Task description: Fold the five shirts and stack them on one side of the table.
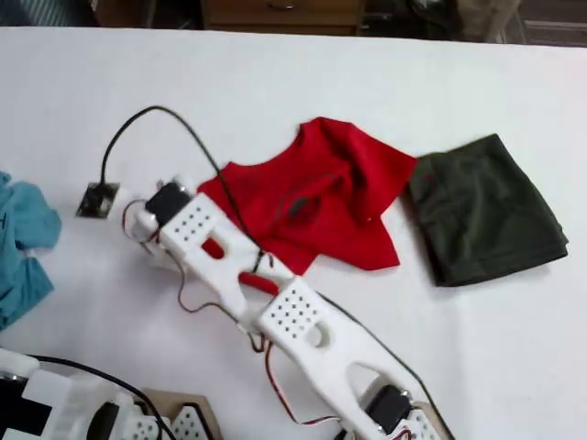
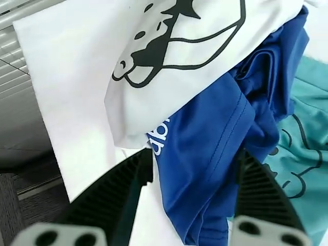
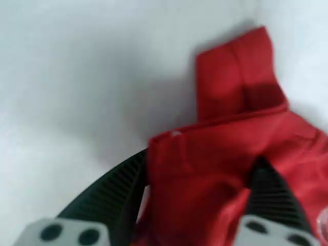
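Note:
A crumpled red shirt (image 1: 321,192) lies mid-table. My right arm stretches over its near left part, and the right gripper (image 1: 147,225) sits at that shirt's left edge. In the right wrist view the right gripper (image 3: 202,164) is open with the red shirt (image 3: 225,143) bunched between its fingers. A folded dark green shirt (image 1: 486,211) rests to the right of the red one. A teal shirt (image 1: 23,247) lies at the table's left edge. My left gripper (image 2: 193,159) hangs open over a blue shirt (image 2: 215,148), beside a white printed shirt (image 2: 174,51) and the teal shirt (image 2: 297,148).
A small dark square part (image 1: 96,199) on a black cable (image 1: 147,115) lies left of the red shirt. The left arm's base (image 1: 55,403) stands at the near left corner. Bare white table (image 1: 275,73) runs along the far side, with wooden furniture (image 1: 275,14) beyond it.

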Robot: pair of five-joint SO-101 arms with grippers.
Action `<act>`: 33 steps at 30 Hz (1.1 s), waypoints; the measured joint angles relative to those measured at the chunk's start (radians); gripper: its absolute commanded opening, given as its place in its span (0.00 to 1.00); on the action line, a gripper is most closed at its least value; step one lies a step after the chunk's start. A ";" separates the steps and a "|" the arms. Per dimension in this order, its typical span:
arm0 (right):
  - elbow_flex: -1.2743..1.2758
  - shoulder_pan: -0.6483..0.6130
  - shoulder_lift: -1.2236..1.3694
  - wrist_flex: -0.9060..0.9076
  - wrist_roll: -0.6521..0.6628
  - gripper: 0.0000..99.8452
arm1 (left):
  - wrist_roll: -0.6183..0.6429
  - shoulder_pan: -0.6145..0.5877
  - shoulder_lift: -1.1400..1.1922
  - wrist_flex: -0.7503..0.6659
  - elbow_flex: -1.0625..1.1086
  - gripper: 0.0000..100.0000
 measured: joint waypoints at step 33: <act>-0.123 0.120 -0.755 -0.204 -0.003 0.02 | 0.000 0.192 0.000 0.091 0.000 0.28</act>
